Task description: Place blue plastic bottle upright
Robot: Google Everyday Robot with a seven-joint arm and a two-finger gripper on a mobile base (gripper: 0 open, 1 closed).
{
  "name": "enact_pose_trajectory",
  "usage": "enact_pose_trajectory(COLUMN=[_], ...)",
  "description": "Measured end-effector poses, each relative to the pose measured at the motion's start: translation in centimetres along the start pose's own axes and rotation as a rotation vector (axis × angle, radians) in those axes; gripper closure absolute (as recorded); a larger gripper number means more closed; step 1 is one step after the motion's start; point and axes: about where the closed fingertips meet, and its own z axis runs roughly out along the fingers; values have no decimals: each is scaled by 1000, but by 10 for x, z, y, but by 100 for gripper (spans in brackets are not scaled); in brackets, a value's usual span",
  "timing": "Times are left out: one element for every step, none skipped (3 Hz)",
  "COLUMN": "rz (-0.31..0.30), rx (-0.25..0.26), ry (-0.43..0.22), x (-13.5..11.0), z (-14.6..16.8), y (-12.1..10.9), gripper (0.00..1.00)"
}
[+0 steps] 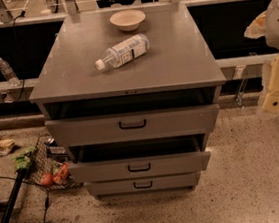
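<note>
BOTTLE DOWN: A bottle (122, 51) lies on its side on the grey counter (174, 66). Its white cap (99, 64) points front-left and its base back-right, and it sits just in front of a pale bowl (127, 19) without touching it. The robot's end effector (277, 95) hangs at the right edge of the view, off the counter's right side and well apart from the bottle; it is open. Standing the bottle upright has not yet begun. The clear, thin-walled plastic suggests a light object that would dent under a hard squeeze. Its smooth, round body is likely to roll or slip if nudged from the side. The labelled middle, where the barrel looks widest and straightest, appears the soundest place to take hold, gripped across its width; the tapering neck offers less purchase. How much liquid it holds cannot be made out. Drawers (132, 125) below the counter stand pulled out.
</note>
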Motion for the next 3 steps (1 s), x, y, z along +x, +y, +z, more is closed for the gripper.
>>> enact_pose_trajectory(rz=[0, -114, -338], rx=[0, 2, -23], ry=[0, 4, 28], x=[0, -26, -79], z=[0, 2, 16], y=[0, -7, -25], gripper=[0, 0, 0])
